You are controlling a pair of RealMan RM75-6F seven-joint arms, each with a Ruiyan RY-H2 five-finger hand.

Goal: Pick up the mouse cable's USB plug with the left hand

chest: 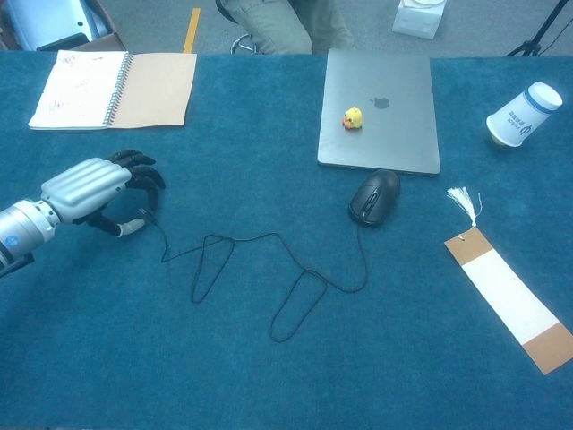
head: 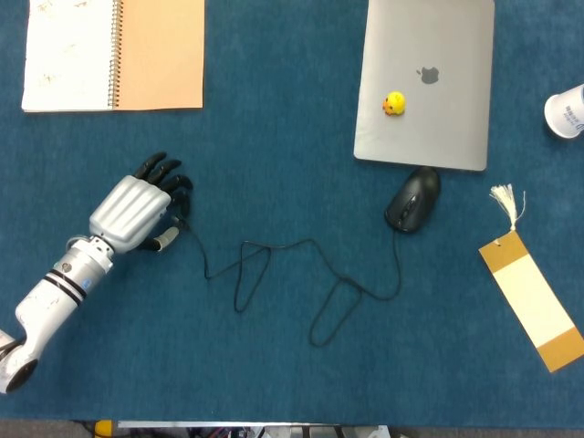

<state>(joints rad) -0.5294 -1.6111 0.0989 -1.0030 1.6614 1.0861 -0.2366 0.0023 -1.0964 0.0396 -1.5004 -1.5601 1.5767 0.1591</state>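
We see the cable [chest: 269, 269] looping across the near tabletop [chest: 107, 358]. At its left end the USB plug [head: 179, 223] sits under the left robot hand [head: 137, 210] – fingers curled around it, grip unclear. Farther right – mouse [chest: 373, 197], then laptop [chest: 394, 125].

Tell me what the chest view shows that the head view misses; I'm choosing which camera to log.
Only the chest view shows the floor past the table, a seated person's legs and the whole paper cup. Only the head view shows the table's near edge. Both show the left hand at the USB plug, cable, mouse, laptop, notebook and bookmark.
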